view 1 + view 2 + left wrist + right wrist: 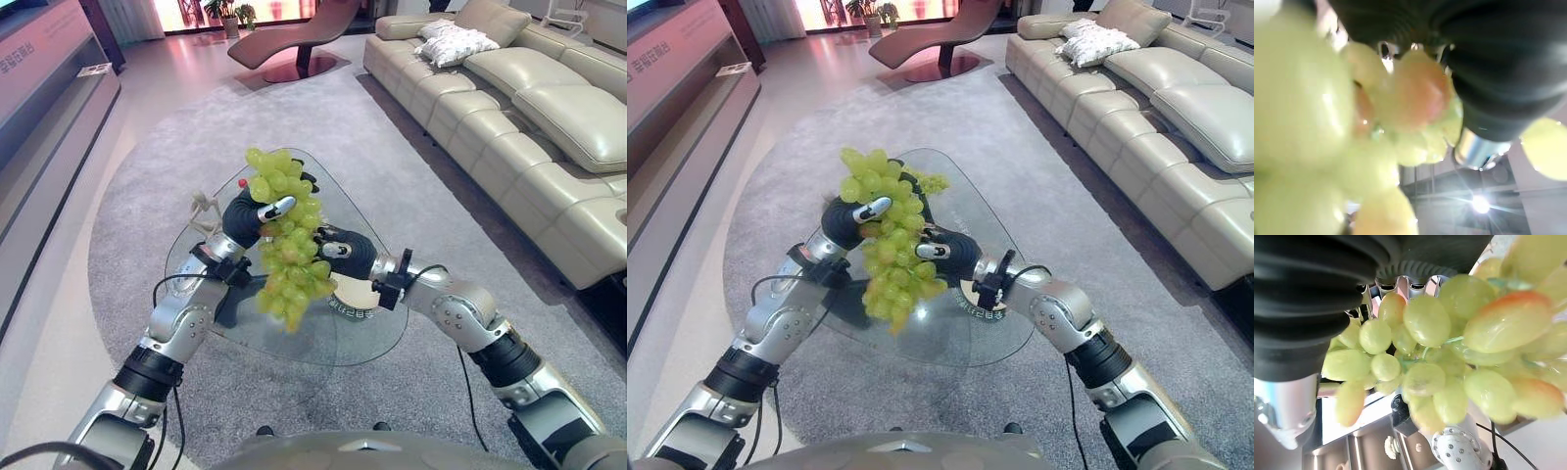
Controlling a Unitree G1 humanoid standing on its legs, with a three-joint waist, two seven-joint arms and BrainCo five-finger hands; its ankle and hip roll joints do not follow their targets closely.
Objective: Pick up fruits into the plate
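Gripping a knobbly bunch of green grapes [287, 240], left hand [251, 213] hovers beside the open right hand [345, 251] above the glass table [377, 338].

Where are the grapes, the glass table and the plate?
grapes [290, 257]: left eye view, middle of the green bunch.
glass table [367, 345]: left eye view, bare glass near the right front edge.
plate [355, 294]: left eye view, pale inside showing beside the bunch.
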